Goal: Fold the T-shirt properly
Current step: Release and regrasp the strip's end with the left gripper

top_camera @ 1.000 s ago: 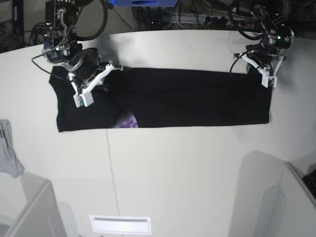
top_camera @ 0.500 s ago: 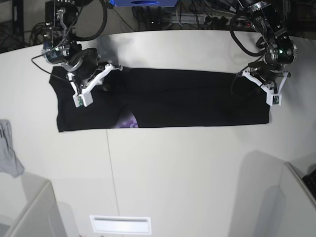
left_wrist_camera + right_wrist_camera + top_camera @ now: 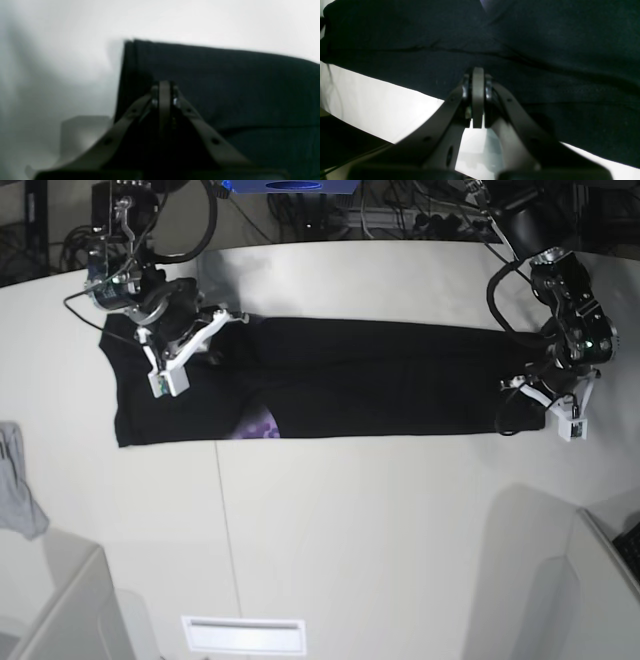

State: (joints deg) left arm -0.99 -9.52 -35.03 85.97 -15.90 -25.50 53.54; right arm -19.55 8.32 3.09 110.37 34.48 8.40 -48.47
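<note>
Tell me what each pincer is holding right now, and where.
Nothing visibly: both the left pincer and right pincer are shut above the T-shirt, with no cloth seen between them.

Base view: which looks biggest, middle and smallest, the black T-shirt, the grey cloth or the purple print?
1. T-shirt, by far the largest.
2. Grey cloth, partly cut off at the picture's edge.
3. Purple print, a small patch.

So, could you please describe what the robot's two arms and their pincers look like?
Both arms are black, jointed and trailed by looping black cables. Each ends in a white, angular pincer frame: the left pincer and the right pincer. A small green light shows on the left arm's wrist. In the wrist views the fingers look like narrow grey struts meeting at a point.
</note>
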